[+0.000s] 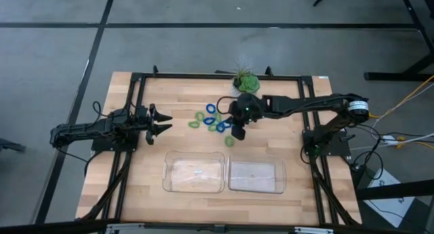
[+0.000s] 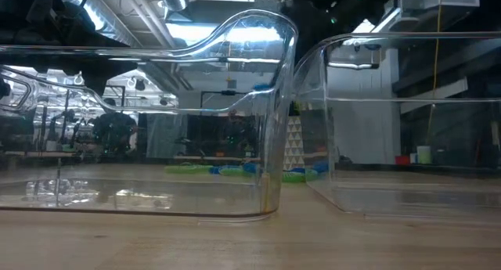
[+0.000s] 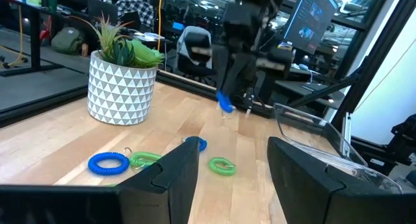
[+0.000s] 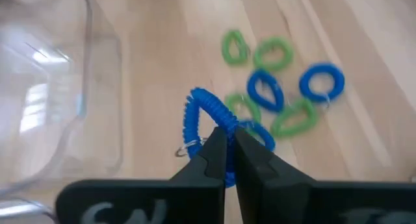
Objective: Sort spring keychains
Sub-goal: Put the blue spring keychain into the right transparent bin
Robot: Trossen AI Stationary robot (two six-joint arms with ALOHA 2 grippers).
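Wood table [image 1: 142, 186], clear trays [image 1: 194, 173], dim workshop behind.

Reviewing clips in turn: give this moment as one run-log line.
right gripper: shut on blue keychain, lifted | left gripper: open, waiting at left | trays: empty | keychain pile: on table

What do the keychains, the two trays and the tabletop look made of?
The keychains look like glossy coiled plastic, bright blue or green. The trays appear to be clear rigid plastic: see-through walls with reflections. The tabletop shows pale wood grain in joined strips, probably butcher-block wood or a laminate.
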